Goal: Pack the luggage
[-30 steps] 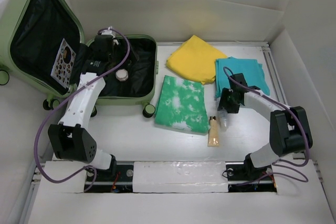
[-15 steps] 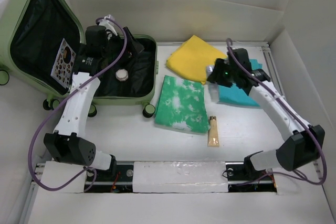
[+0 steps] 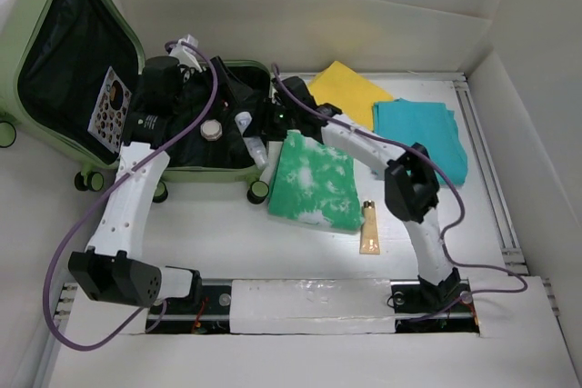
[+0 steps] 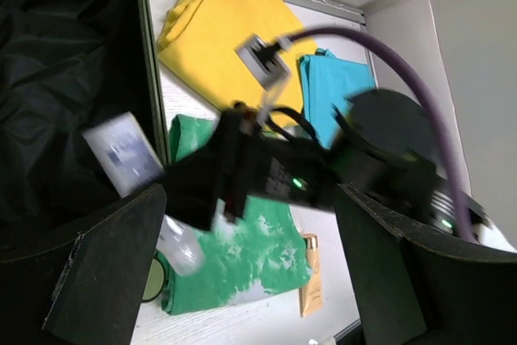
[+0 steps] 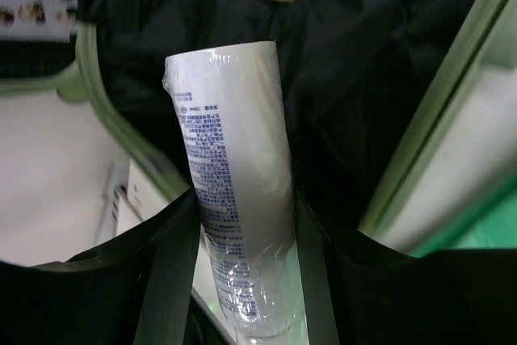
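Note:
The luggage (image 3: 209, 174), a pale green suitcase, lies open at the left with its lid up against the wall. My right gripper (image 3: 261, 131) reaches across over its right side and is shut on a white bottle (image 3: 247, 129) with blue print and a clear cap. The right wrist view shows the bottle (image 5: 234, 175) between the fingers, above the black lining and near the green rim (image 5: 452, 119). My left gripper (image 4: 250, 280) is open and empty above the luggage, looking down on the right gripper and the bottle (image 4: 121, 155). A small round jar (image 3: 211, 130) lies in the luggage.
A green-and-white cloth (image 3: 314, 179) lies right of the luggage, a yellow cloth (image 3: 350, 93) and a teal cloth (image 3: 418, 134) behind it. A golden tube (image 3: 369, 229) lies by the green cloth's front corner. A printed card (image 3: 114, 108) sits in the lid. White walls enclose the table.
My right arm lifted the white bottle from beside the golden tube and swung left to the luggage with it. My left gripper rose and drew back a little over the luggage.

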